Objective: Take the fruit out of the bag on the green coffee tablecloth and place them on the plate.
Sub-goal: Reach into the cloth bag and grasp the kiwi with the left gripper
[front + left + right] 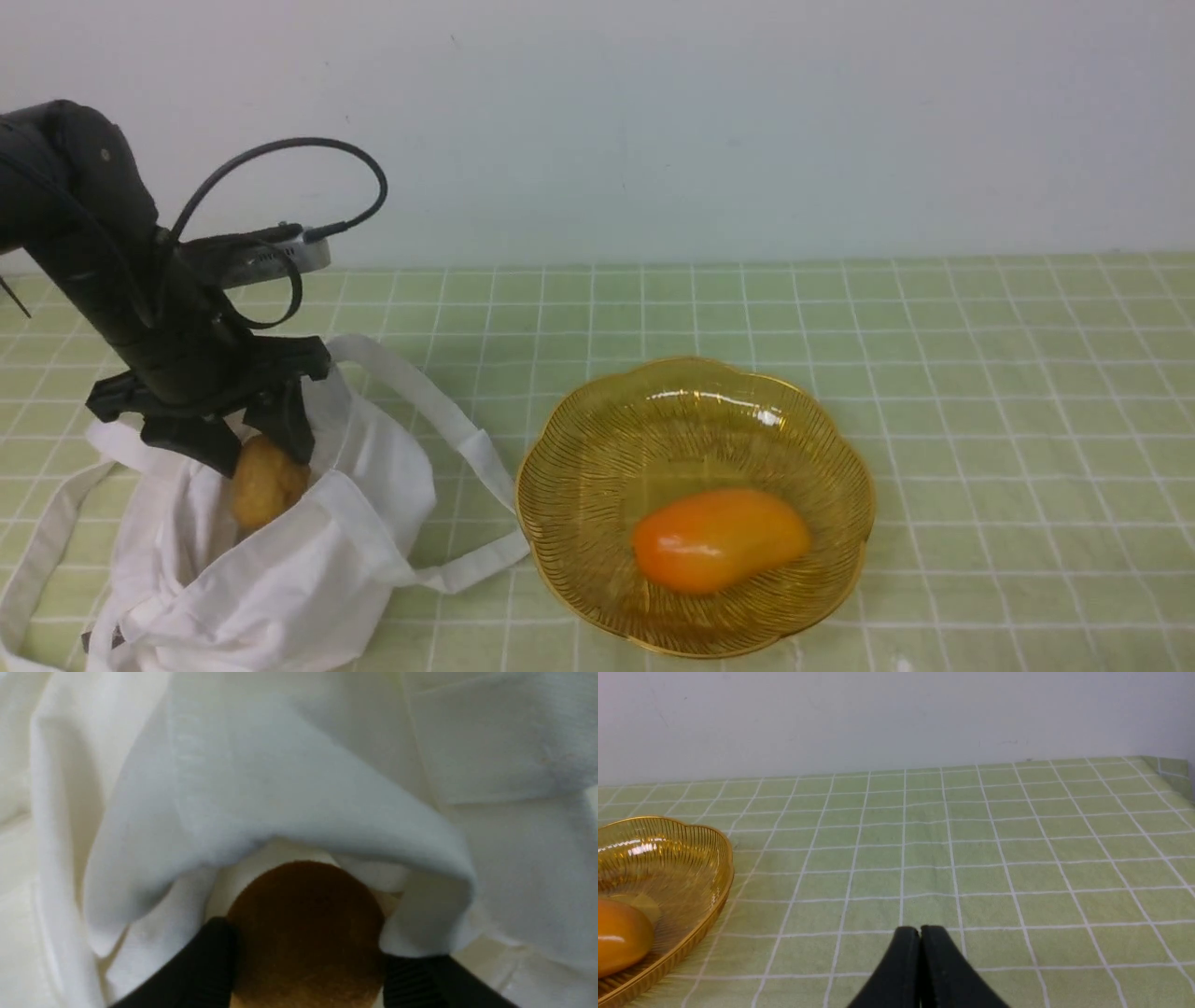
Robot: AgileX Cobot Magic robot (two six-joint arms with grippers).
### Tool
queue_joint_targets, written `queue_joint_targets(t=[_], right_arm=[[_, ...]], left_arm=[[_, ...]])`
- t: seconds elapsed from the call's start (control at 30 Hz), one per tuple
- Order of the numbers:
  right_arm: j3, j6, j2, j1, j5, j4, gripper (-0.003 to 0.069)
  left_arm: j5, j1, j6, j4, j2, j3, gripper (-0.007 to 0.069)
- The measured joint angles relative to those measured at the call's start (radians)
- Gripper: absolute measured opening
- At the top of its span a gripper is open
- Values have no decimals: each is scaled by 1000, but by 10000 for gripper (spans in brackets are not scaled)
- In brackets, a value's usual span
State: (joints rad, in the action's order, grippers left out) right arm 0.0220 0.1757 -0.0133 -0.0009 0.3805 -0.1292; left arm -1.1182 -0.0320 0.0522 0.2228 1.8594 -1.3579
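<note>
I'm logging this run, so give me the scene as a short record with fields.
left claw: closed on the brown fruit
right claw: shut, holding nothing
bag: white cloth, left of the plate, around the brown fruit
on plate: orange fruit
tablecloth: green, white grid
to do: brown fruit onto plate

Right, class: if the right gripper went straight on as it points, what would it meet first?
Probably the green tablecloth, some way ahead of the closed right gripper; depth is hard to judge.
</note>
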Motion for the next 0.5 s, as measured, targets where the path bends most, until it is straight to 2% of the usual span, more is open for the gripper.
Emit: queue_joint_targets(t=[0.37,0.5], right_arm=[[0,0,0,0,0,0,-10],[0,0,0,0,0,0,-10]], left_arm=[[91,-2,33,15,71,0,372],[96,-2,60,18,95,0,419]])
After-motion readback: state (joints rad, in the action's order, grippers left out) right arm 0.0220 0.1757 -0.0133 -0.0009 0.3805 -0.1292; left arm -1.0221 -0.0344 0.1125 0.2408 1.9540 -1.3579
